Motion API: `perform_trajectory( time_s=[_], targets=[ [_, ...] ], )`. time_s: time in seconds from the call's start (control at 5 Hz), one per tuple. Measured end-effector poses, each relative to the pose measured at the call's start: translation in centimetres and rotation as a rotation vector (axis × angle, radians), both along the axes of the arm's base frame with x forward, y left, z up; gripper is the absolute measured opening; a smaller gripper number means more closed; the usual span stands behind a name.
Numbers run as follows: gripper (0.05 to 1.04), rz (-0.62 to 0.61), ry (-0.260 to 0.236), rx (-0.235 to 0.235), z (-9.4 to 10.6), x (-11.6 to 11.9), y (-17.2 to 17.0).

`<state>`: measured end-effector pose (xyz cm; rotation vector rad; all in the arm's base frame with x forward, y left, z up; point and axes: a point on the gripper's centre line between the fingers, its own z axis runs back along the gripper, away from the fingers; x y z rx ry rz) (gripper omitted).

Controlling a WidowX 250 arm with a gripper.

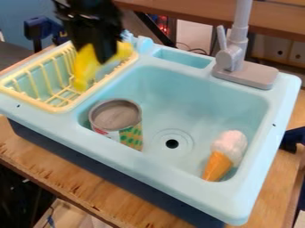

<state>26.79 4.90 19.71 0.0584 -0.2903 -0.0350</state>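
The black two-finger gripper [101,55] hangs over the pale yellow wire-style dish rack [64,108] at the light-blue plastic sink's left side. It is clamped on a bright yellow, irregularly shaped object [85,68], which shows on both sides of it; blur hides how wide the grip is. In the basin, a grey-topped cylindrical can [115,115] leans at left, and a white-and-orange toy ice-cream cone [218,166] lies at right.
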Motion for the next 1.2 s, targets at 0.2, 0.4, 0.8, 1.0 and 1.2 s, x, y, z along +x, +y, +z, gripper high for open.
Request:
perform_trajectory(
  time_s=[0.2, 0.4, 0.8, 1.0, 1.2],
  targets=[
    [0.548, -0.117, 0.042, -0.008, -0.8, -0.2, -4.5],
    [0.548, -0.158, 0.076, 0.019, -1.5, -0.9, -6.4],
    [0.548, -0.237, 0.128, 0.019, -3.6, -0.3, -9.3],
    [0.548, -0.223, 0.12, 0.019, -4.3, 1.0, -9.8],
    [0.548, -0.21, 0.117, 0.016, -5.7, 2.2, -10.0]
  ],
)
